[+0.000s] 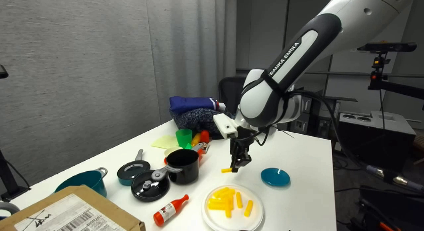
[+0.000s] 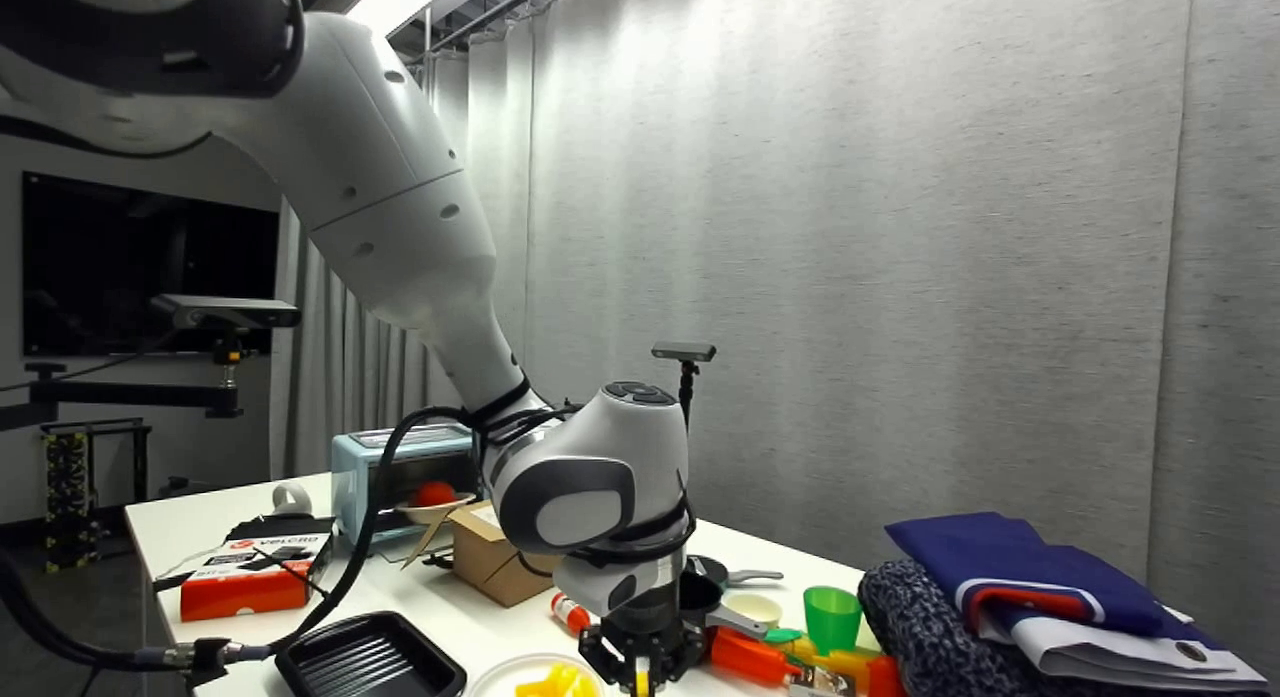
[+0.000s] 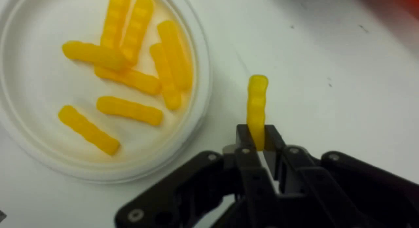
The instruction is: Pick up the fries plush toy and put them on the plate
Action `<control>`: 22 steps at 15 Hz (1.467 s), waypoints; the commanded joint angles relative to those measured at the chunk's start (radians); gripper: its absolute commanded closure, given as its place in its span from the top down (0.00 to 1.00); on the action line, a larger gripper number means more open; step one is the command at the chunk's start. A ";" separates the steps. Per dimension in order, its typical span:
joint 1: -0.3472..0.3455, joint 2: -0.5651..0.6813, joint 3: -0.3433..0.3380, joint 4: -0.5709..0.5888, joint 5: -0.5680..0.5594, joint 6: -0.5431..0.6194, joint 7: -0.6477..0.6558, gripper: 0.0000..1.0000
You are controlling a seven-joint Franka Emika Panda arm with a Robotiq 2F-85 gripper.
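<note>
The gripper (image 3: 260, 138) is shut on one yellow fry stick (image 3: 257, 100), whose far end sticks out past the fingertips. In an exterior view the gripper (image 1: 236, 169) holds this fry (image 1: 226, 170) above the table, behind the plate. The round white plate (image 3: 39, 87) lies to the left of the gripper in the wrist view, and the held fry is outside its rim. Several fries (image 3: 129, 110) lie on the plate, some crossing each other. The plate (image 1: 240, 221) and its fries (image 1: 217, 205) also show in an exterior view; the plate (image 2: 487, 685) is partly cut off in an exterior view.
A teal dish (image 1: 275, 177) lies beside the plate. A red bottle (image 1: 170, 210), a black pot (image 1: 183, 166) and a black lid (image 1: 150, 185) stand on its other side. A green cup (image 1: 184, 138) is farther back. A black ridged tray (image 2: 370, 659) shows in an exterior view.
</note>
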 commanded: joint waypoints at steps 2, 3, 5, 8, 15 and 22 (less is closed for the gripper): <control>0.040 0.078 0.060 0.126 0.010 -0.170 -0.120 0.04; 0.049 0.088 0.064 0.144 0.001 -0.221 -0.136 0.04; 0.073 0.097 0.055 0.177 -0.025 -0.306 -0.158 0.04; 0.100 0.112 0.039 0.219 -0.056 -0.390 -0.177 0.04; 0.141 0.083 0.018 0.234 -0.128 -0.387 -0.200 0.70; 0.154 0.015 -0.048 0.215 -0.131 -0.325 -0.067 1.00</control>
